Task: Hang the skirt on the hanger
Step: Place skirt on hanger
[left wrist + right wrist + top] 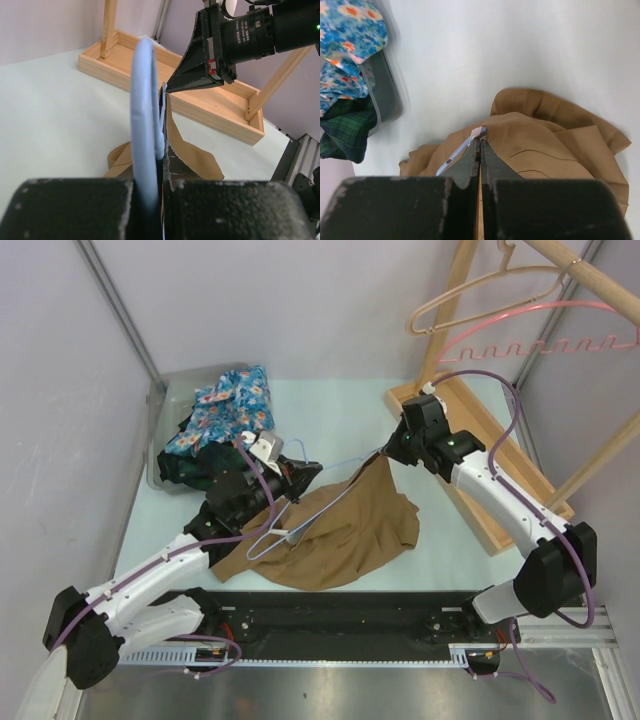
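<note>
The brown skirt lies crumpled on the table, with one edge lifted toward the right. A light blue hanger rests over it, its hook pointing toward the back. My left gripper is shut on the hanger, whose blue loop runs up between the jaws. My right gripper is shut on the raised skirt edge. Its tips meet just beside the hanger's end. In the left wrist view, the right gripper hangs over the skirt.
A grey bin at the back left holds floral blue cloth and green plaid cloth. A wooden rack base stands at the right. Pink and beige hangers hang from its rail.
</note>
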Robot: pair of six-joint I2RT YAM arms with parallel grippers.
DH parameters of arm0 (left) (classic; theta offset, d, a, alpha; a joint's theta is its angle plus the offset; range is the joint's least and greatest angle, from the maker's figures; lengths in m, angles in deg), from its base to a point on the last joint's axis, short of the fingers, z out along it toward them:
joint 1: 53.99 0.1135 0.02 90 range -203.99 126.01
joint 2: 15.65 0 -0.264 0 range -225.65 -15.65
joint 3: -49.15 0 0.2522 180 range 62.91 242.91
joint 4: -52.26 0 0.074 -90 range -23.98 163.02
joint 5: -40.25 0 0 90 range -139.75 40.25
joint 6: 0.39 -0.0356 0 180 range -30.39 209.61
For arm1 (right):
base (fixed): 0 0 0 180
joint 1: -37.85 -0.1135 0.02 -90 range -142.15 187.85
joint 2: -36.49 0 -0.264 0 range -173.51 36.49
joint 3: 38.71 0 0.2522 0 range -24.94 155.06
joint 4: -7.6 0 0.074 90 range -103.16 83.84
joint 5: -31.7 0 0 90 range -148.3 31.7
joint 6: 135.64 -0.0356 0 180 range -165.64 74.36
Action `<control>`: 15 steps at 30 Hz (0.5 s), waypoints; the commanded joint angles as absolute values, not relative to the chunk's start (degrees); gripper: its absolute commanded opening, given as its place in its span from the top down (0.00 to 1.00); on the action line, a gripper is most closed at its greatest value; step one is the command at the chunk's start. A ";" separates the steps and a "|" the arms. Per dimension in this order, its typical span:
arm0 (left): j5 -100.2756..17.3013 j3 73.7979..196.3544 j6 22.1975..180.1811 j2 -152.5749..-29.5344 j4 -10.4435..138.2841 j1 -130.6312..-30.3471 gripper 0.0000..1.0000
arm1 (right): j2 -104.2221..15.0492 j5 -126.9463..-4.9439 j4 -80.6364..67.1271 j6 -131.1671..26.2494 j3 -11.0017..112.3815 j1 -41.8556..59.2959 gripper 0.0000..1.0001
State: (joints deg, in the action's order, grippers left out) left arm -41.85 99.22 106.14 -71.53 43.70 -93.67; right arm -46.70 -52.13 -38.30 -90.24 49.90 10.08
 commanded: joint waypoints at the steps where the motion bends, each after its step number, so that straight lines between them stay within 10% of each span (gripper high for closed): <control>1: -38.24 99.20 107.63 -71.90 39.39 -93.98 1.00 | -42.43 -50.21 -35.43 -91.43 50.29 10.95 1.00; 15: -39.20 99.29 107.54 -73.04 37.99 -93.89 1.00 | -42.25 -56.17 -36.65 -88.71 50.11 10.78 1.00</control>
State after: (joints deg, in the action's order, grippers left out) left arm -39.49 99.22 106.17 -73.41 41.25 -93.67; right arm -43.43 -52.17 -38.52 -90.33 49.88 10.71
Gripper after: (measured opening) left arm 0.039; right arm 0.008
